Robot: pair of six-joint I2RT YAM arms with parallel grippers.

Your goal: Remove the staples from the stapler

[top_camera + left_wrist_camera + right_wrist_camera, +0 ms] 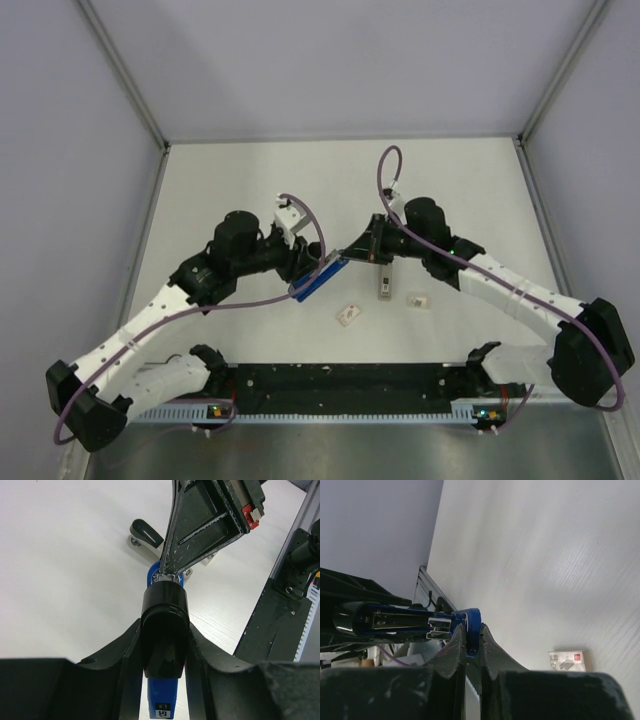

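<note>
Bearing an illegible label [162,713] is the blue stapler [161,690].

A: Where are the 2 arms?
B: The left arm [150,320] and the right arm [500,285] both reach forward and bend inward, so the wrists meet mid-way.
A: And the left gripper [300,270]?
B: Partly closed, fingers [127,650] clamped on the sides of the stapler [320,278].
A: The right gripper [352,250]?
B: Its 2 fingers [452,650] are almost together, pinching the stapler's front end, facing the left gripper.
</note>
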